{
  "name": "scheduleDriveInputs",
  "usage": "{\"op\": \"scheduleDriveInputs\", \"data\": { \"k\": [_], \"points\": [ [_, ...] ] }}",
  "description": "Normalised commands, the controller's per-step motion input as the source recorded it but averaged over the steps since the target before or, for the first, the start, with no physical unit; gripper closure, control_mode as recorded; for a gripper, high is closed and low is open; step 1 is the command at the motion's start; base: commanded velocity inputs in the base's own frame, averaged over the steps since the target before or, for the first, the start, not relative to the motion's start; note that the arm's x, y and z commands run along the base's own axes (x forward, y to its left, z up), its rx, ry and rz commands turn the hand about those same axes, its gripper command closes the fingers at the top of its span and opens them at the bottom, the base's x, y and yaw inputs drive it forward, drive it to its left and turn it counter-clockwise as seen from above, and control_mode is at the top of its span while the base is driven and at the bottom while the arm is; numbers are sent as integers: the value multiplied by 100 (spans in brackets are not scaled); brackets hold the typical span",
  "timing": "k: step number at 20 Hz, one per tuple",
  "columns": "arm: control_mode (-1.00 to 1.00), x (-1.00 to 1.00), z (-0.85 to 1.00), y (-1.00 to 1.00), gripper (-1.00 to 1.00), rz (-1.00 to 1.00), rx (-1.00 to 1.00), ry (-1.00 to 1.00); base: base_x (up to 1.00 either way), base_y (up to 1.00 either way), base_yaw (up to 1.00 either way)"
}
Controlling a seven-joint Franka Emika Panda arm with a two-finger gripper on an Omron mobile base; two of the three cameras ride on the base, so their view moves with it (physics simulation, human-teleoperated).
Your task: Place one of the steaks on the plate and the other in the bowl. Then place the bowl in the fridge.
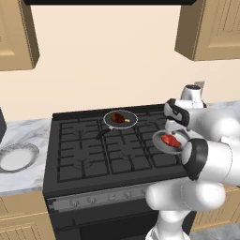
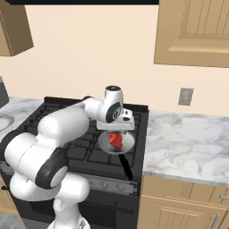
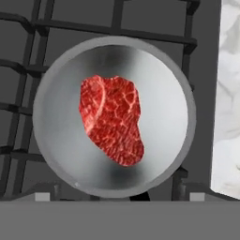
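A bright red steak [image 3: 111,119] lies in a round grey frying pan [image 3: 56,154] on the stove's front right burner. My gripper [image 3: 121,197] hangs straight above it, open, jaws wide apart, with nothing between them. From the right base view the gripper [image 2: 117,130] hovers a little above the red steak [image 2: 116,140]. The dark reddish-brown steak [image 1: 119,117] rests in a second pan [image 1: 132,123] at the back of the stove. The silvery plate [image 1: 32,151] sits on the marble counter left of the stove. The bowl and the fridge are out of view.
The black gas stove [image 1: 84,154] has raised grates. The front pan's black handle [image 2: 126,167] points toward the stove's front edge. A marble counter [image 2: 188,143] runs to the right, under wooden wall cabinets [image 2: 197,31]. A wall outlet [image 2: 185,96] sits behind it.
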Motion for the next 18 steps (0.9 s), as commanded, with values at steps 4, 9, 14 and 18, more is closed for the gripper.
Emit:
{"op": "scheduleDriveInputs", "data": {
  "k": [4, 9, 14, 18],
  "points": [
    [-100, 0, -28, -20, -100, 5, 1, 0, 0, 0, 0],
    [-100, 4, -22, 0, -100, 14, 0, 1, 0, 0, 0],
    [-100, 1, -18, 1, -100, 12, 0, 4, 0, 0, 0],
    [-100, 1, -33, 0, -100, 11, 0, 2, 0, 0, 0]
  ]
}}
